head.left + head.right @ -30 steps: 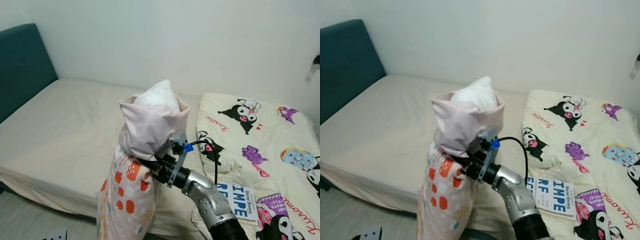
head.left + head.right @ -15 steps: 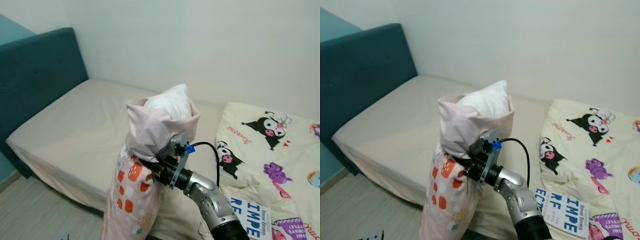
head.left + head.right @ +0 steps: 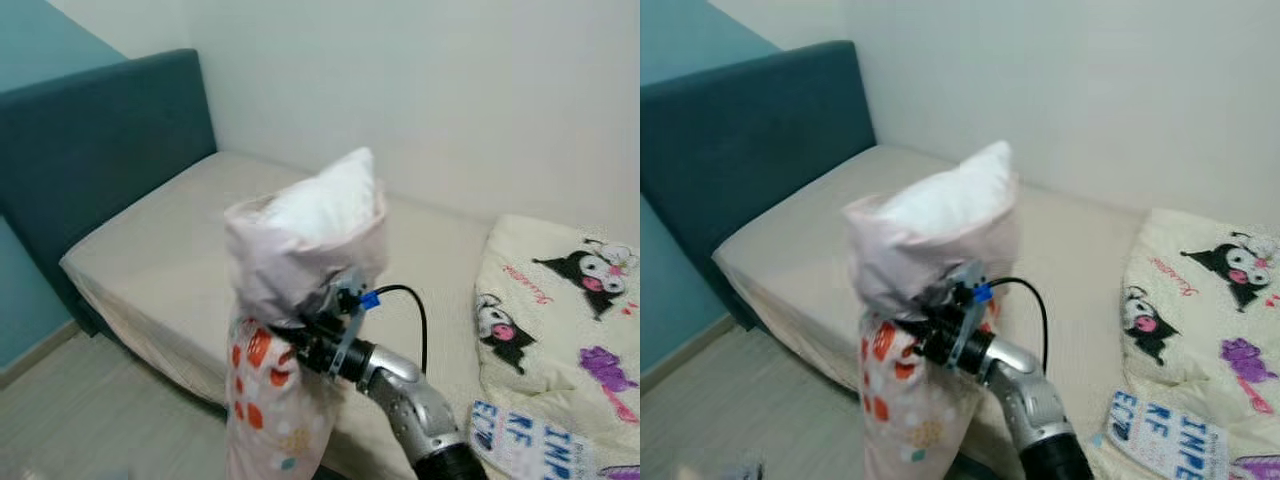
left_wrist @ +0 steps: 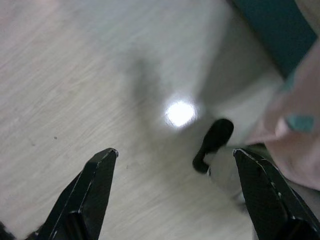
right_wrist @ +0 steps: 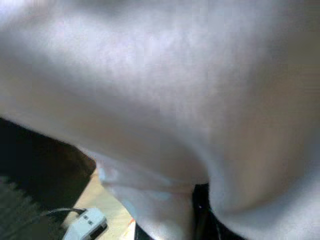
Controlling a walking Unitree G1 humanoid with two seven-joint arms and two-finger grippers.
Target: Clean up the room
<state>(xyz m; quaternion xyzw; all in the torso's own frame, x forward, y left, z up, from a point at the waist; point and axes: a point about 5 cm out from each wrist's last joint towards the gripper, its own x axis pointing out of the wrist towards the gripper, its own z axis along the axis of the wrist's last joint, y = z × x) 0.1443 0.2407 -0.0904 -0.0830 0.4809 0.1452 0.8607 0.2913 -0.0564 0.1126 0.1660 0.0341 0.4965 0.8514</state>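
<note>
Pillow carried toward the head of the bed

The right gripper (image 3: 300,345) has its jaws pinching the pillow (image 3: 300,260) mid-air beside the bed (image 3: 180,250). The view has swung since a second ago, so the headboard (image 3: 100,140) now looms nearer: likely the drop spot. The left gripper (image 4: 175,200) hangs with jaws spread over the floor (image 4: 75,75).

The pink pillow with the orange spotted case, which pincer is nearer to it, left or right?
Right. The right pincer is clamped into the pink pillow with the orange spotted case, holding it up by the bed. The left pincer hangs open over the wooden floor, apart from it.
</note>
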